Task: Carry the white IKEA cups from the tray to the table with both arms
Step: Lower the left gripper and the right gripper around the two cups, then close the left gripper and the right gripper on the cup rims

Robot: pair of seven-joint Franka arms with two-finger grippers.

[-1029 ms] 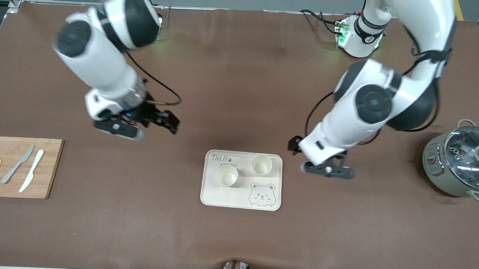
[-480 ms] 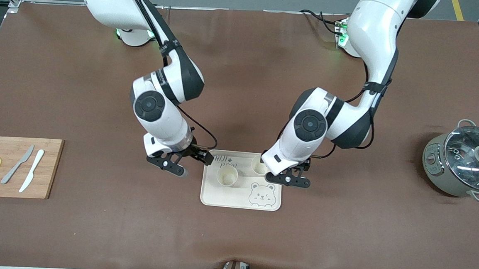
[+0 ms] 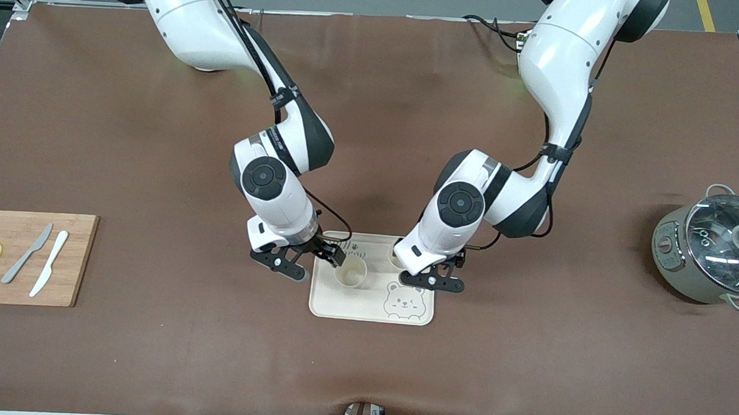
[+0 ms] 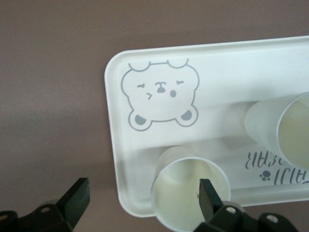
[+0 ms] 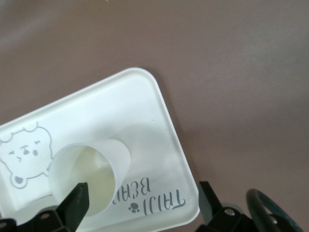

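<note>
Left arm (image 3: 465, 220) hides one cup (image 3: 394, 258) in front view.

Cups (image 3: 350, 274) and tray (image 3: 369, 311): smooth matt cream plastic. Counter (image 3: 359, 374): matt brown covering. Pot (image 3: 713, 254): glossy glass lid. Board (image 3: 20, 257) beside the tray: bare wood.

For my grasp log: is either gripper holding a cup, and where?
Nothing held: left gripper and right gripper are open, each still above and short of a cup on the tray.

Two small cream-white handleless cups upright on the bear-printed tray (image 3: 338, 305), one cup (image 3: 350, 273) nearer the right arm's end, the other cup (image 3: 396, 258) beside it, largely hidden by the left arm
</note>
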